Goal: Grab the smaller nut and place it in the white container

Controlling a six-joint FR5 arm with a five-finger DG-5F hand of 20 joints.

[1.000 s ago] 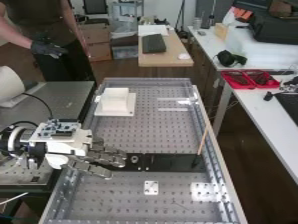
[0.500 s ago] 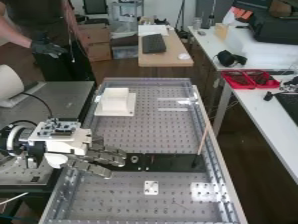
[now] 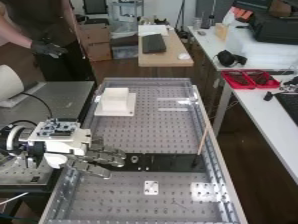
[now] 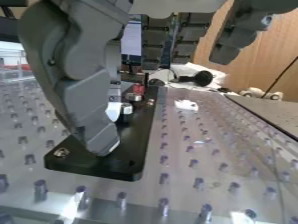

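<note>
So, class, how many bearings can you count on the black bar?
1: the bearing stands on the black bar, just beside the hand, which may hide others.

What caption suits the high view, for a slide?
The hand at the black bar, the white container farther along the bench.

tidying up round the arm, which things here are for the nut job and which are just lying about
For the job:
- hand
- white container
- black bar, where the parts stand
- bearing

Just lying about, as far as the task goes:
- stick
- white plate
- red trays
</note>
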